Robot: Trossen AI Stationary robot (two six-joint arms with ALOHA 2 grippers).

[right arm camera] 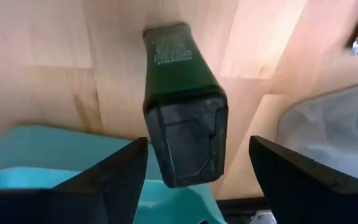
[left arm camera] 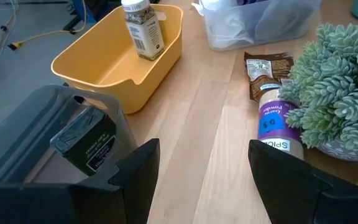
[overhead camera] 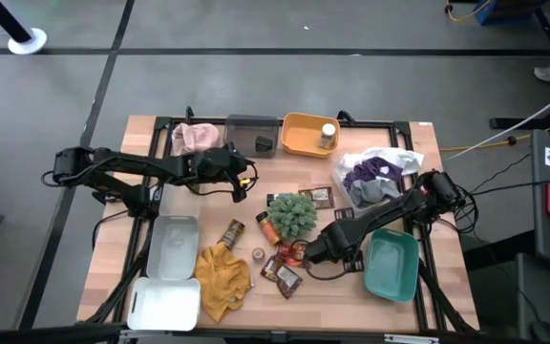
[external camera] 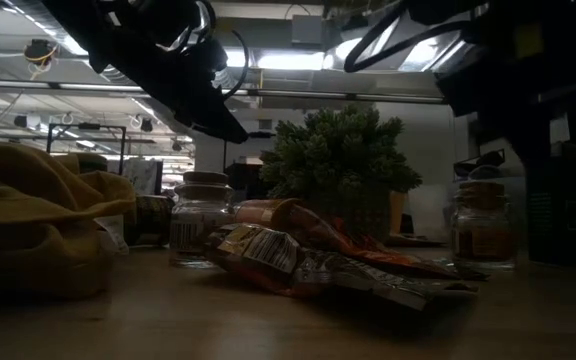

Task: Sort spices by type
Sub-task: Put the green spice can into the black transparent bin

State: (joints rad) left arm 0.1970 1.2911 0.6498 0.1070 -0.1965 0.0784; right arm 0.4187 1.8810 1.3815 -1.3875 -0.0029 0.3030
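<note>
Counted from above: one dark box [overhead camera: 263, 144] in the grey bin [overhead camera: 242, 124] and one white-capped jar [overhead camera: 328, 135] in the yellow bin [overhead camera: 294, 145], both at the table's far edge. Loose around the plant [overhead camera: 292, 212] mid-table: one brown bottle [overhead camera: 232, 232], one orange bottle [overhead camera: 268, 227], one small jar [overhead camera: 258, 254], and about three glossy packets [overhead camera: 282, 275], hard to count where they overlap. Also one yellow cloth [overhead camera: 222, 277] near the front.

Second box [right arm camera: 179, 93] seen from the right wrist: dark green, tall and square-sided, pale print on one face, on bare wood just beside the teal bin [right arm camera: 36, 155].

Right gripper [right arm camera: 197, 149]: fingers spread wide, either side of this box, with a gap showing on each side and no contact to be seen. From above, low over the table between the packets and the teal bin.

Left gripper [left arm camera: 204, 149]: fingers well apart, nothing between them, hanging over bare wood in front of the grey and yellow bins.
</note>
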